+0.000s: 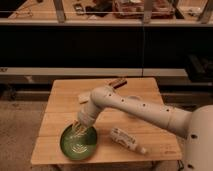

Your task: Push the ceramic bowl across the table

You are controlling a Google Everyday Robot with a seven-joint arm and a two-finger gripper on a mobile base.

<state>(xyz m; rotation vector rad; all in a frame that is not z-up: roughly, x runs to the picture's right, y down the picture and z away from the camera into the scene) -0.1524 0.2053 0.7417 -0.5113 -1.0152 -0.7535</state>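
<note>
One gripper (78, 130) over ceramic bowl (80, 146), bottle (127, 140) beside

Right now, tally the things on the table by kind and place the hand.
Ceramic bowl: 1
White bottle: 1
Pale block: 1
Brown item: 1
Cup: 1
Small red item: 1
Total: 6
Hand: shut, at the bowl's far rim.

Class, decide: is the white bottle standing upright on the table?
No, the white bottle lies on its side on the table, beside the ceramic bowl where the gripper is.
</note>
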